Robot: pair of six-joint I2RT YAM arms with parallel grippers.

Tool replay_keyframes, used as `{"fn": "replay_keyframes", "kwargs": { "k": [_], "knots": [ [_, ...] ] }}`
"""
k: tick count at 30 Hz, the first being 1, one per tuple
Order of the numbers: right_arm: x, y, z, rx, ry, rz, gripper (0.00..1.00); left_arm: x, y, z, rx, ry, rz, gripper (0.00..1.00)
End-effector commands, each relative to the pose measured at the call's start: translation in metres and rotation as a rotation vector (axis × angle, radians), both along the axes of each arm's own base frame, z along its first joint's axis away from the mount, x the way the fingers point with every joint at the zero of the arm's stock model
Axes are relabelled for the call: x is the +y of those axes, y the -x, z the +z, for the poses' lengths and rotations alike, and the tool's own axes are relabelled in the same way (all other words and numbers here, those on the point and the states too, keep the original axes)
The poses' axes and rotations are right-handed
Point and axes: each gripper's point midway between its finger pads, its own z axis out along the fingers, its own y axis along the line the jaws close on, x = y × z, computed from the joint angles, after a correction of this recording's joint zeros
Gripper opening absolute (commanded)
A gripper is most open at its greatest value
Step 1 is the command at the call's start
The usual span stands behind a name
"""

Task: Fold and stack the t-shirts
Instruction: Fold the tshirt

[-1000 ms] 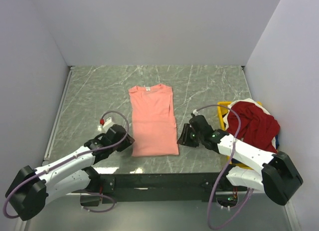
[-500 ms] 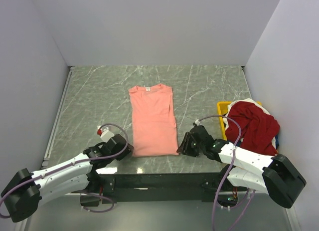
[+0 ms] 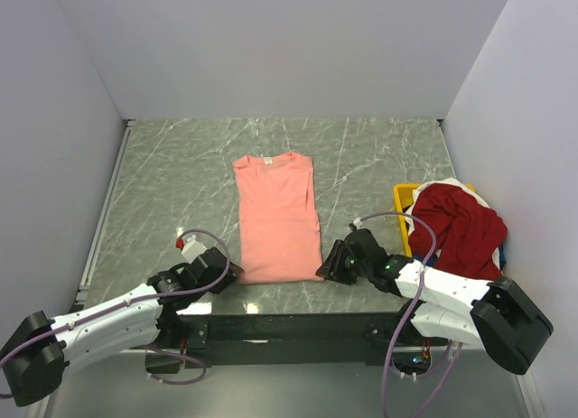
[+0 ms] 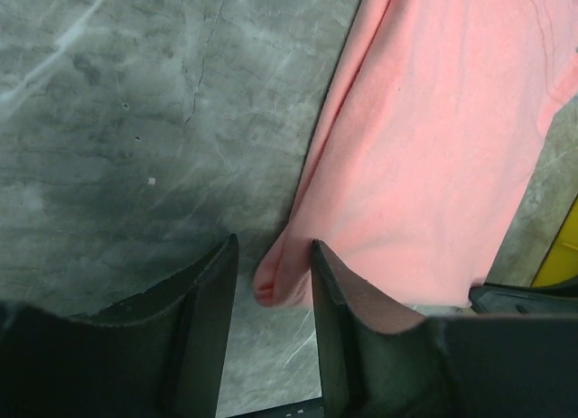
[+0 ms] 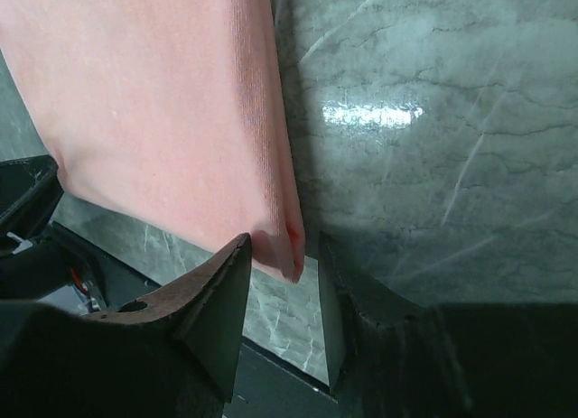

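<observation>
Pink shirt (image 3: 276,218): folded to long narrow strip, flat on table (image 3: 181,174) centre, collar at far end. Left gripper (image 4: 271,246): jaws narrowly parted, straddling near-left hem corner, cloth between the fingers, not pinched. Right gripper (image 5: 284,239): same narrow gap, near-right hem corner between the fingers, not pinched. Red shirt (image 3: 456,224): heaped in yellow bin (image 3: 400,194) at right, white and blue cloth under it.

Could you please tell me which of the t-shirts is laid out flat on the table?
The salmon-pink t-shirt, spread out flat at centre; the deep red t-shirt is crumpled in a heap over the yellow bin at the right.
</observation>
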Motion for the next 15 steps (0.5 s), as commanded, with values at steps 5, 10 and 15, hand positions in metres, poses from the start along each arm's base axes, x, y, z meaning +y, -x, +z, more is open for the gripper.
{"fn": "replay_keyframes", "kwargs": {
  "k": [5,10,15],
  "knots": [
    [0.001,0.005,-0.004,0.014,-0.021,-0.004,0.43,0.002,0.005,-0.003,0.018,0.01,0.011,0.41],
    [0.0,0.007,-0.006,0.021,-0.024,-0.012,0.43,-0.001,0.011,-0.014,0.05,0.012,-0.003,0.33],
    [0.004,0.008,-0.003,0.014,-0.06,-0.01,0.43,-0.006,0.02,-0.02,0.071,0.024,-0.018,0.28]
  ]
}}
